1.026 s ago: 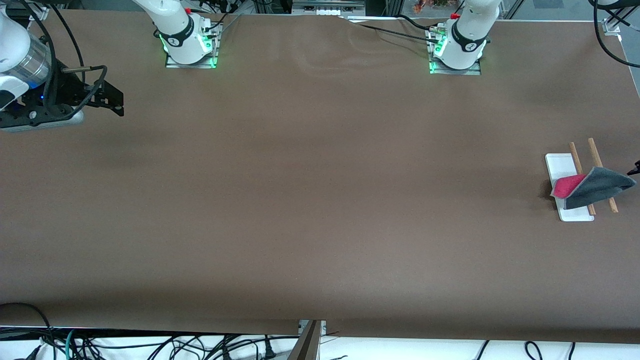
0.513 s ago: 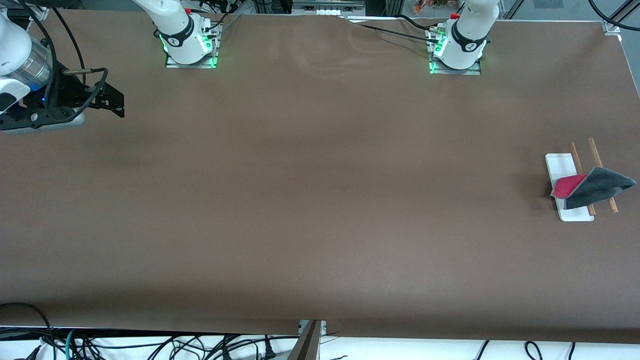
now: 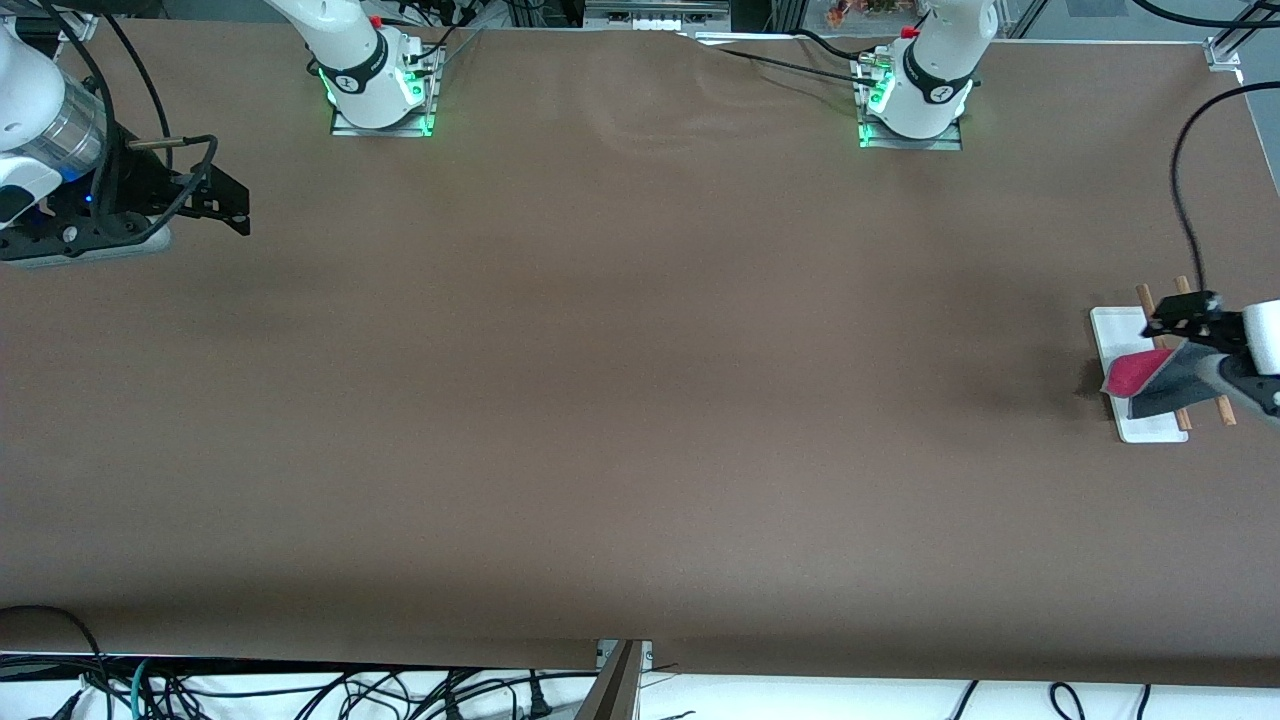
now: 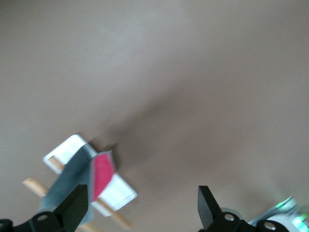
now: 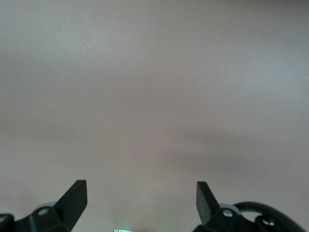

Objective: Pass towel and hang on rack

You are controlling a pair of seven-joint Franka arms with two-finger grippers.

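- Hanging across the rack (image 3: 1128, 322) at the left arm's end of the worktop (image 3: 640, 400) was the towel (image 3: 1132, 372), grey side uppermost with a pink-red fold showing toward the white base.
- Left gripper (image 3: 1172, 318) was moving high over the rack's rods and the towel; in the left wrist view its fingers (image 4: 75, 209) stood wide apart with nothing between them, and the towel (image 4: 99, 171) and rack (image 4: 118, 194) lay below.
- Right gripper (image 3: 225, 205) waited up over the right arm's end of the worktop, fingers (image 5: 75, 195) apart and empty, only bare worktop under it.
- Judgement: the hanging looked essentially done, so the step in hand was moving the left gripper away from the towel, back to a waiting pose.
- To do it well, I judged the left gripper should keep its fingers spread and stay clear of the cloth, so no fingertip snags the terry and drags it off the rods.
- If adjusting, pinch only the cloth edge, not the thin rods; the light rack could tip or slide on its base.
- Drape looked lopsided, more cloth hanging past the outer rod than over the base; it might slip that way if nudged.
- No fingertip touched the towel.
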